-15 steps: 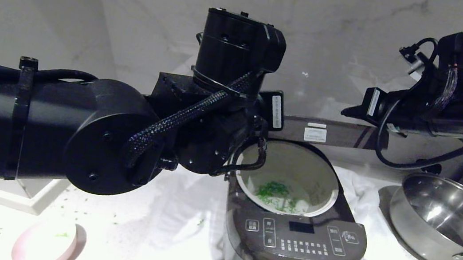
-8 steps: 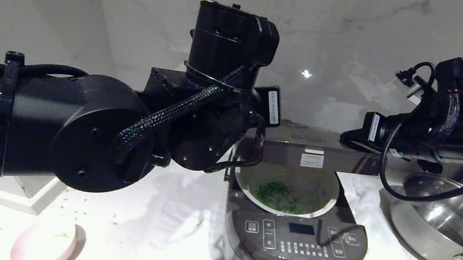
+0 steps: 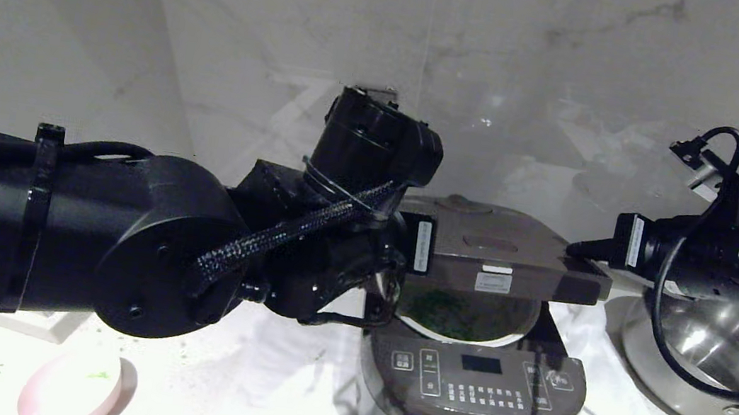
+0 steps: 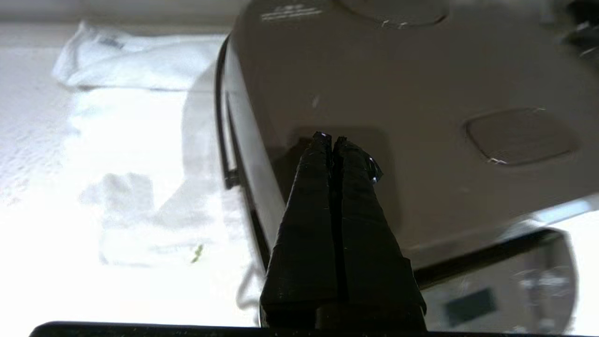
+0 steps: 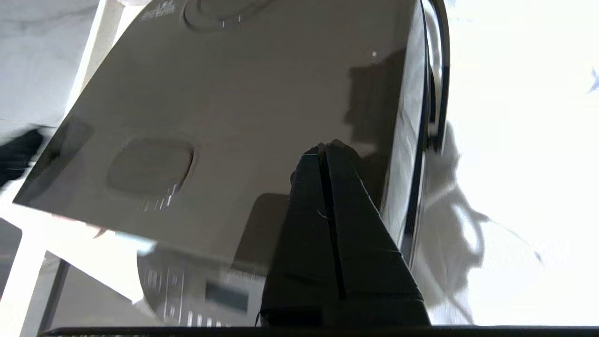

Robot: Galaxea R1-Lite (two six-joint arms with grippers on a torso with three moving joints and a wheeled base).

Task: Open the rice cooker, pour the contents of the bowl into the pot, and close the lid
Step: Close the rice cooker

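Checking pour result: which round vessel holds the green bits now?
The rice cooker pot, under its half-lowered lid. The steel pan looks empty; the pink bowl nearly so.

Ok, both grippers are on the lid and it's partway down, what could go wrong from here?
1. Both grippers, left gripper and right gripper, are shut and press with their tips near opposite side edges of the smooth lid; either could slide off.
2. The lid hangs partway over the pot with the green bits; uneven pushing may leave it unlatched.
3. The right arm sits just above the steel pan and might bump it.
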